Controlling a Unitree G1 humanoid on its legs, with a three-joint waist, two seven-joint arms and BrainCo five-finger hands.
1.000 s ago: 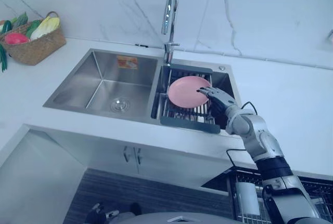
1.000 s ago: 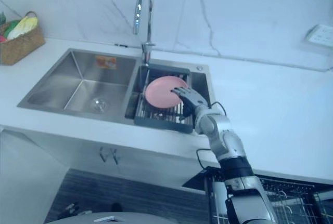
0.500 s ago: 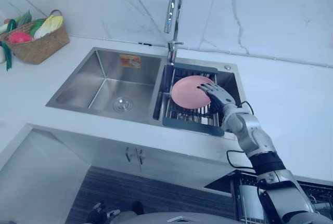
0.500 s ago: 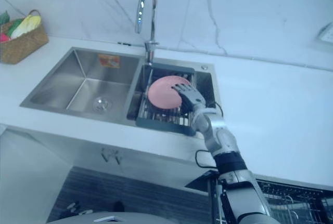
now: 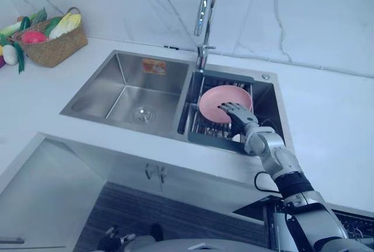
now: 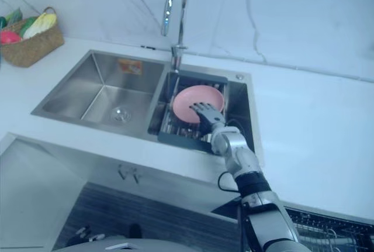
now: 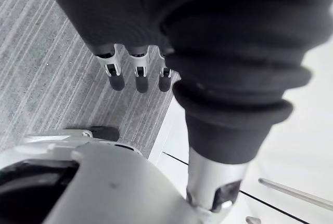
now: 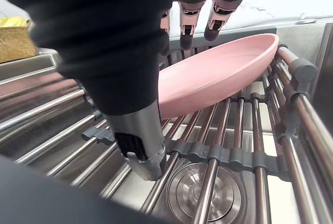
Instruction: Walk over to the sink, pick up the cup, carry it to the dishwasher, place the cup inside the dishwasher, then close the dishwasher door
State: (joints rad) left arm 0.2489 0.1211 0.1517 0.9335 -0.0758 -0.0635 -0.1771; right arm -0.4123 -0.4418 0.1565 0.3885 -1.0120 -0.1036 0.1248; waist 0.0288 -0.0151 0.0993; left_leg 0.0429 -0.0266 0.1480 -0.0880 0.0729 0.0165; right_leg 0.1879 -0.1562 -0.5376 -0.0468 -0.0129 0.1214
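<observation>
On the sink rack (image 5: 204,128) a pink plate (image 5: 213,100) leans, right robot hand (image 5: 236,113) splayed straight over its rim, gripping nothing; orange basin sticker (image 5: 153,66) illegible; left robot hand (image 7: 138,73) hangs slack-fingered.

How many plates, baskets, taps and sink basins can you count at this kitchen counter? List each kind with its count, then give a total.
Pink plate: 1
Wicker basket: 1
Tap: 1
Sink basins: 2
Total: 5

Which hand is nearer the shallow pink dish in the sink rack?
Right. The right hand is over the shallow pink dish, fingers at its rim; the left hand hangs above the grey striped floor.
</observation>
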